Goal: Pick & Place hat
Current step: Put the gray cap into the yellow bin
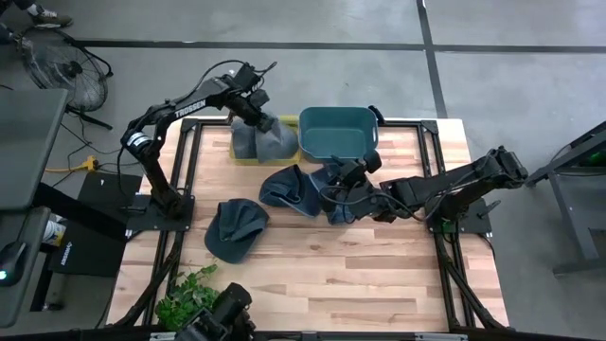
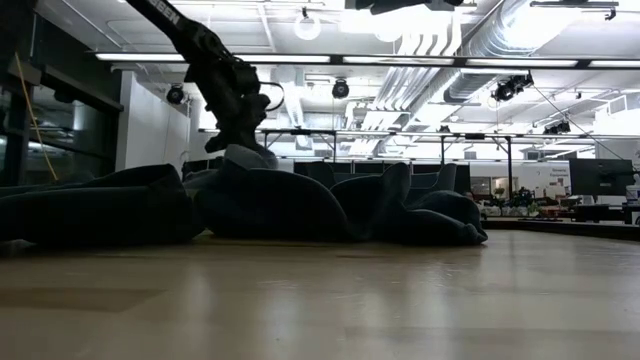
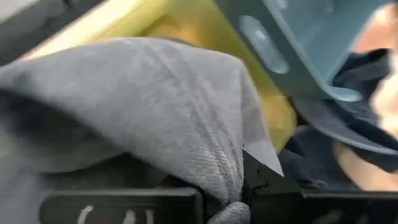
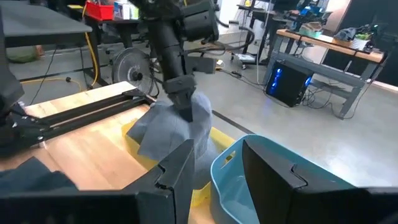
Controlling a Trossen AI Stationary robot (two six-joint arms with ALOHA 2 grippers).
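Holding a grey hat [image 1: 266, 138] over the yellow bin [image 1: 248, 157] at the tabletop's far edge, your left claw [image 1: 258, 112] pinches it; three hats remain.

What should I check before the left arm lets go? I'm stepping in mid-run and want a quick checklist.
1. Left end effector shut on the gray hat: ok.
2. Hat over the yellow bin: ok.
3. Hat fully inside the bin: cannot tell.
4. Right end effector away from the drop spot, beside the blue bin: ok.
5. Other hats still on the table: ok.
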